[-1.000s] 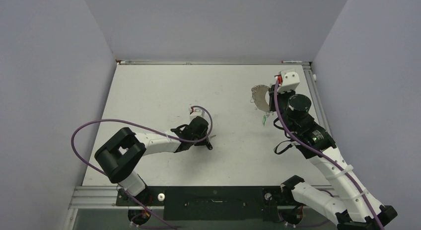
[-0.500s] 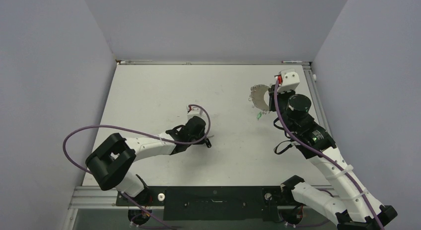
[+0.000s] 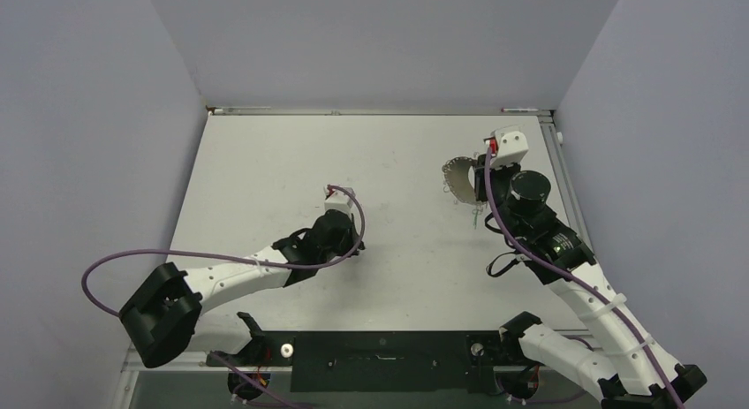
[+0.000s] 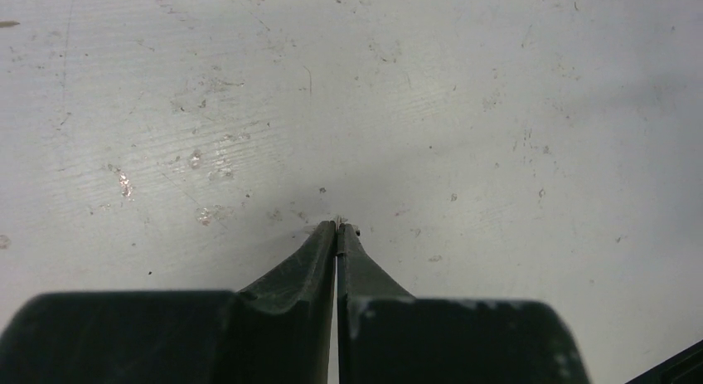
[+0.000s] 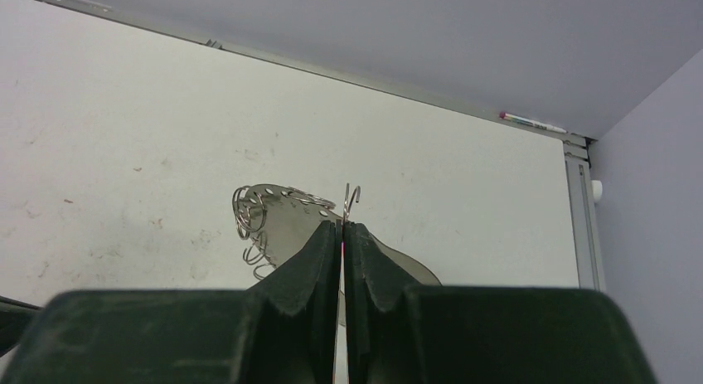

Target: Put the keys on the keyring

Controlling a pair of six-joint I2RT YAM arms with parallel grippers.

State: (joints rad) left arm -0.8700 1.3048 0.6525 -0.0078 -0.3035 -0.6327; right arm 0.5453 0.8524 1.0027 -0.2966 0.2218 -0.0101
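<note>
The keyring is a flat grey plate with small wire rings hooked along its edge, held above the table at the back right. My right gripper is shut on it. In the right wrist view a wire hook sticks up just past the fingertips, and small rings hang to the left. My left gripper is low over the table's middle, shut on a tiny key. Only a silver sliver of the key shows at the closed tips. The green tag is not clearly visible.
A pen lies on the back rail, also in the right wrist view. A metal rail runs along the table's right edge. Grey walls close in on three sides. A purple cable loops over the left arm.
My left arm has lifted its gripper a little, still shut. My right gripper has held the keyring nearly still, and the green tag has swung out of clear sight.
</note>
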